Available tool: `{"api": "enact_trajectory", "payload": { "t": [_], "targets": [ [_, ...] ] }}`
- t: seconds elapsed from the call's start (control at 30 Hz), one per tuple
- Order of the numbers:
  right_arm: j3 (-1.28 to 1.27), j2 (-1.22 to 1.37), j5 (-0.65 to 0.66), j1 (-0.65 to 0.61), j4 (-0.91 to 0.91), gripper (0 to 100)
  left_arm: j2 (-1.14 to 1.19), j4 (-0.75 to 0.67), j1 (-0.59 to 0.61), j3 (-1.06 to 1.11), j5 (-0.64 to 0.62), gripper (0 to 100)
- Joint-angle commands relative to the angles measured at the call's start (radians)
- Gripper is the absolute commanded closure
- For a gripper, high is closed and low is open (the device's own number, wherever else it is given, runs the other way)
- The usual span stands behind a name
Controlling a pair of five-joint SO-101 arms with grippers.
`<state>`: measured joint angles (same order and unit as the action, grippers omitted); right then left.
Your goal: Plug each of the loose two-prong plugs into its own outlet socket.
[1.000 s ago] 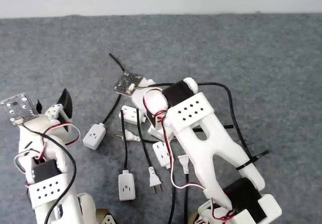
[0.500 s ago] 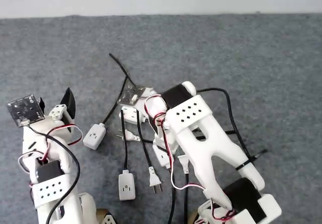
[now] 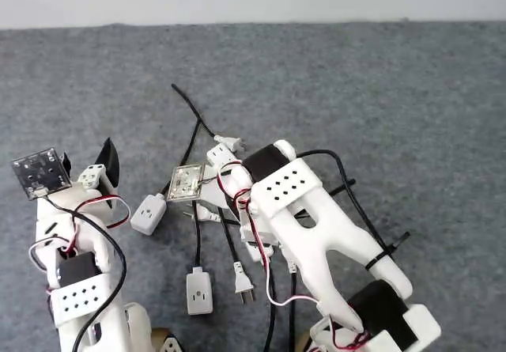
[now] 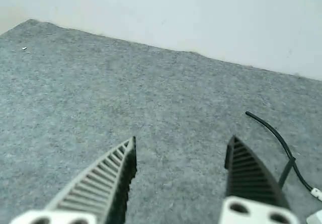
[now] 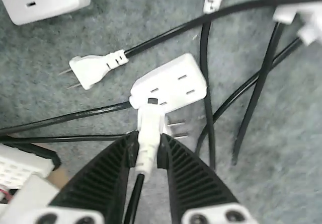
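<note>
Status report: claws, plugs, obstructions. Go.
Left claw open over carpet. Right claw shut on white plug, nose at end of white socket. Black cords crossing beside; loose plug nearby.

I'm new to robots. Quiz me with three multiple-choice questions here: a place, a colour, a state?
1. Where is the left gripper? A over the carpet; B on an outlet; C in a box.
2. What colour are the plug cords? A red; B black; C green.
3. What is the right gripper doing? A wide open; B gripping a cup; C shut on a white plug.
Answers: A, grey carpet lies below it; B, black cords cross the carpet; C, it clamps the plug.
</note>
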<state>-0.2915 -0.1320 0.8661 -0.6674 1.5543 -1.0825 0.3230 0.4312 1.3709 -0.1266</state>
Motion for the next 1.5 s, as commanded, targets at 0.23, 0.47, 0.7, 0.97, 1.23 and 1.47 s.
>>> {"api": "enact_trajectory", "payload": {
  "t": [0.23, 0.47, 0.7, 0.97, 1.23, 1.47],
  "targets": [
    [-0.031, -0.036, 0.278, -0.01, -0.013, 99.1, 0.003, -0.083, 0.0, 0.012, 0.034, 72],
    [-0.124, -0.036, 0.338, -0.013, -0.096, 99.1, 0.003, -0.083, -0.002, 0.012, 0.037, 72],
    [-0.121, -0.038, 0.339, -0.035, -0.13, 99.1, 0.003, -0.083, -0.002, 0.013, 0.037, 72],
    [-0.124, -0.036, 0.37, -0.033, -0.151, 99.1, 0.003, -0.083, -0.002, 0.013, 0.038, 72],
    [-0.121, -0.042, 0.41, 0.033, -0.137, 99.1, 0.003, -0.083, -0.003, 0.015, 0.038, 72],
    [-0.124, -0.036, 0.45, 0.045, -0.114, 99.1, 0.003, -0.083, -0.003, 0.015, 0.038, 72]
  ]
}}
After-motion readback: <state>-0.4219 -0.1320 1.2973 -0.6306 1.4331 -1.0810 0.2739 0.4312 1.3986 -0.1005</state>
